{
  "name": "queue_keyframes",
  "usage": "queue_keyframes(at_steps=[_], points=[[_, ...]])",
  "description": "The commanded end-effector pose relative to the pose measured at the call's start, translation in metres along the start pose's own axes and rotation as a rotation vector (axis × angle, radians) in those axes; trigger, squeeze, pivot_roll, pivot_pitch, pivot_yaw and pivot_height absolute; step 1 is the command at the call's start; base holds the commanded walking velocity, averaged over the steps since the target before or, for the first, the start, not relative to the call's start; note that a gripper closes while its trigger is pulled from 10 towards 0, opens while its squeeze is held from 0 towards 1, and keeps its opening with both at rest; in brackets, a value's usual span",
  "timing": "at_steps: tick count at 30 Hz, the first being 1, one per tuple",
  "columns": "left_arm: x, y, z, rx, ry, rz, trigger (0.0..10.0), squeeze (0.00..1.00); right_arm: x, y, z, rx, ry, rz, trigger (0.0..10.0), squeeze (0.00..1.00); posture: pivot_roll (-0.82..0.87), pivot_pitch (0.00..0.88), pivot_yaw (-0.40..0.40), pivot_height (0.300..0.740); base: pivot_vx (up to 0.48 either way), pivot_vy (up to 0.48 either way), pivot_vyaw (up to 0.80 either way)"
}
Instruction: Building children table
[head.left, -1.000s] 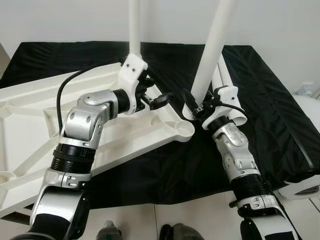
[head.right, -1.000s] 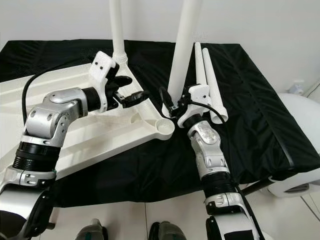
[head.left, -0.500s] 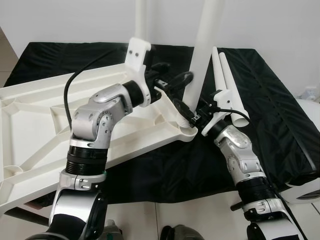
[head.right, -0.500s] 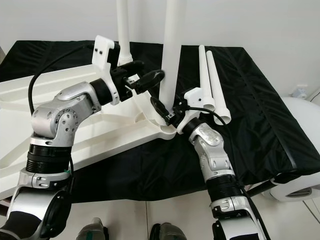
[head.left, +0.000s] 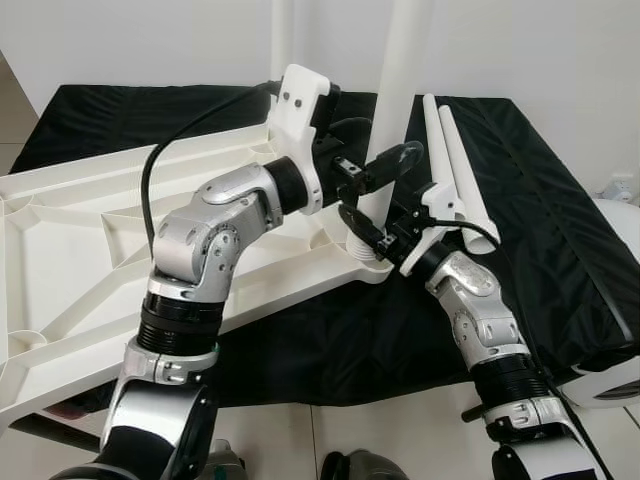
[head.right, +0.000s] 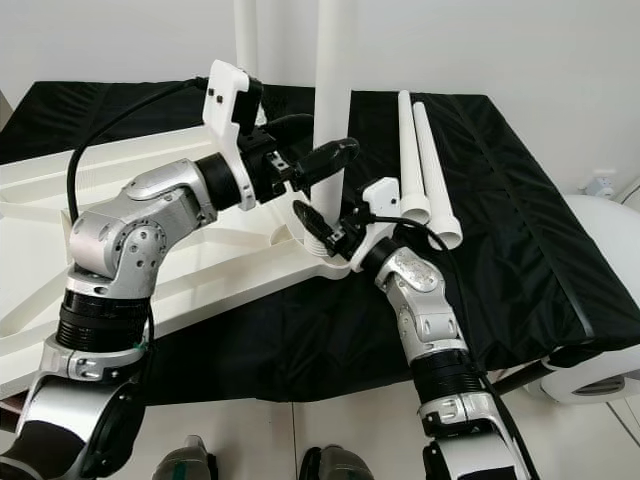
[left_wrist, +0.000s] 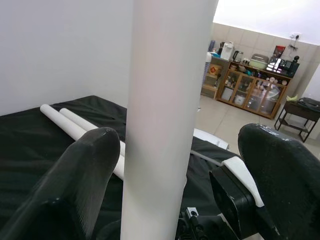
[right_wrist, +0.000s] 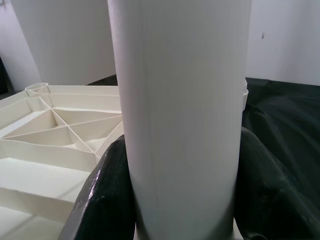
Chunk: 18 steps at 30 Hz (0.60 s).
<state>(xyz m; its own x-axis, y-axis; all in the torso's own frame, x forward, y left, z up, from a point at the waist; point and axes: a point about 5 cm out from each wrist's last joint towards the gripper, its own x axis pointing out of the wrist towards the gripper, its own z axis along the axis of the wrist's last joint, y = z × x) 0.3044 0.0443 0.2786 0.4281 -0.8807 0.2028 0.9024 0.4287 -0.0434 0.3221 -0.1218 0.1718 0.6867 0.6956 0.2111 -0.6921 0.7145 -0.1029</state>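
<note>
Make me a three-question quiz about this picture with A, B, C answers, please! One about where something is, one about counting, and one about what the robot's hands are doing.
1. Where do the spare legs lie?
A. On the black cloth
B. On the floor
C. On top of the tabletop

2. How many spare legs lie there?
A. One
B. Two
C. Four

3. What is the right gripper doing?
A. Hanging idle
B. Pressing flat on the tabletop
C. Clamping the upright leg near its bottom

Answers:
1. A, they lie side by side on the cloth, to the right of the white tabletop.
2. B, two white tubes show there.
3. C, the right wrist view shows its black fingers pressed against both sides of the leg, where it meets the tabletop's corner socket. The left gripper sits higher up, fingers open around the same leg.
</note>
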Motion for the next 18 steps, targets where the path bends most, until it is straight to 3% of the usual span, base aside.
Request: queue_keyframes(at_steps=[1, 7, 18], points=[[0.0037, -0.0049, -0.0005, 0.011, 0.018, -0.065, 10.0, 0.00, -0.0004, 0.0059, 0.0011, -0.001, 0.008, 0.064, 10.0, 0.00, 0.05, 0.000, -0.054, 0.740, 0.000, 0.000, 0.00], [0.0080, -0.0029, 0.0005, 0.012, 0.025, -0.056, 10.0, 0.00, -0.0039, 0.0141, -0.0042, -0.009, 0.054, 0.153, 10.0, 0.00, 0.04, 0.000, -0.052, 0.740, 0.000, 0.000, 0.00], [0.0094, -0.0032, 0.0001, -0.003, 0.032, -0.059, 10.0, 0.00, -0.0075, 0.0147, -0.0078, -0.014, 0.079, 0.169, 10.0, 0.00, 0.04, 0.000, -0.051, 0.740, 0.000, 0.000, 0.00]])
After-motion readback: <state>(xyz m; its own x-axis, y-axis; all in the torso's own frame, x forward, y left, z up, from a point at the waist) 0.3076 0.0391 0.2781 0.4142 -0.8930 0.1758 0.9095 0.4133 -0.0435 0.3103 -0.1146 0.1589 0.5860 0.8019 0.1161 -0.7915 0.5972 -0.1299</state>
